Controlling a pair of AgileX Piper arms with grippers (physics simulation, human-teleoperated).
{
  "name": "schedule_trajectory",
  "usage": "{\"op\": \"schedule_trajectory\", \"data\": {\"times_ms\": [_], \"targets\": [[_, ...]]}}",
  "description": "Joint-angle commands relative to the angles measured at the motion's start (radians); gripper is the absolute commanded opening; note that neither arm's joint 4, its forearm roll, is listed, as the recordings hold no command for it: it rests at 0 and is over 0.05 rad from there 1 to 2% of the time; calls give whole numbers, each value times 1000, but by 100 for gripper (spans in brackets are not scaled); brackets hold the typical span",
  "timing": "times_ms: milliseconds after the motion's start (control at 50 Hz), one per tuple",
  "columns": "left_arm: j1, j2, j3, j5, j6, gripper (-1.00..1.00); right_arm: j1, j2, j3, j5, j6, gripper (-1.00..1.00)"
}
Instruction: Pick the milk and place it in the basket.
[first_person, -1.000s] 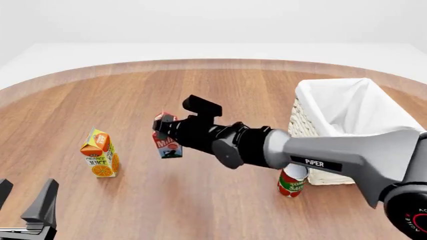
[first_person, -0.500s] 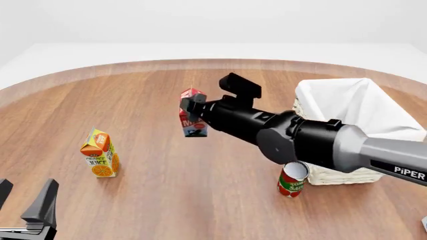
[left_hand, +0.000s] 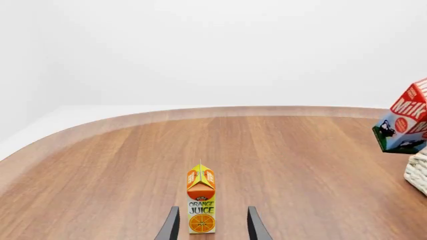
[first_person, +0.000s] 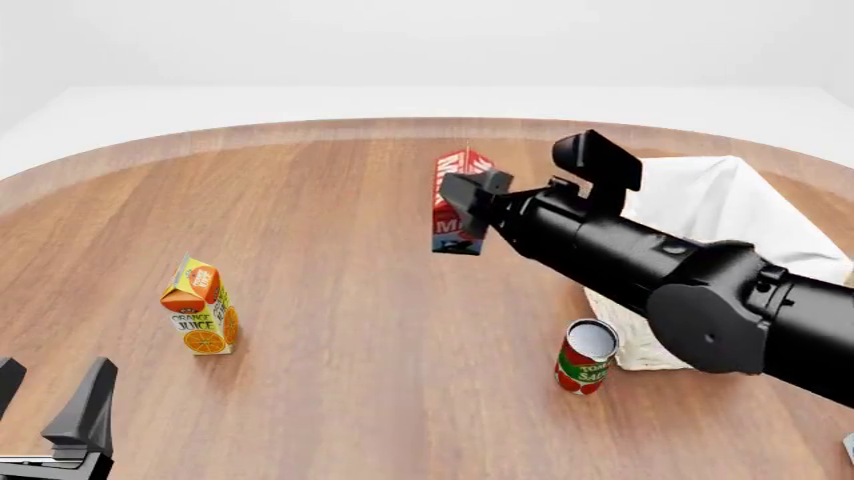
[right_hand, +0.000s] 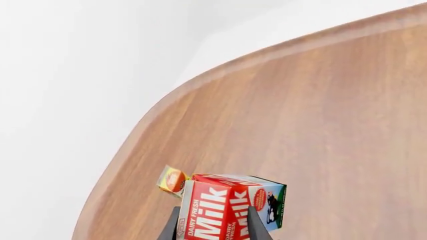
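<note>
My right gripper (first_person: 470, 198) is shut on the milk (first_person: 458, 204), a red-topped carton with a blue-and-white lower part, and holds it in the air left of the basket (first_person: 727, 215). The basket is whitish wicker with a white liner, at the right of the table. In the right wrist view the milk (right_hand: 227, 208) sits between the fingers (right_hand: 171, 227). The milk also shows in the left wrist view (left_hand: 404, 125), beside the basket's wicker corner (left_hand: 418, 170). My left gripper (first_person: 47, 415) is open and empty at the near left, low over the table.
An orange juice carton (first_person: 200, 308) stands at the left, ahead of my left gripper; it shows between the open fingers in the left wrist view (left_hand: 201, 201). A red can (first_person: 585, 356) stands in front of the basket's near corner.
My right arm has carried the milk up and to the right, from the table's middle toward the basket. The left arm has not moved.
</note>
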Motion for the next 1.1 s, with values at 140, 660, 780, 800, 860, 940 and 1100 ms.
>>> {"op": "schedule_trajectory", "data": {"times_ms": [140, 660, 780, 800, 860, 940, 1100], "targets": [[0, 0, 0, 0, 0, 100, -56, -230, 64, 67, -16, -100], [0, 0, 0, 0, 0, 100, -225, -458, 29, 261, -136, -100], [0, 0, 0, 0, 0, 100, -257, -469, 16, 273, -152, -100], [0, 0, 0, 0, 0, 100, -260, -469, 14, 275, -154, -100], [0, 0, 0, 0, 0, 100, -282, -474, 12, 281, -161, -100], [0, 0, 0, 0, 0, 100, -303, -481, 10, 285, -176, -100], [0, 0, 0, 0, 0, 100, -378, -489, -2, 290, -195, -100]]}}
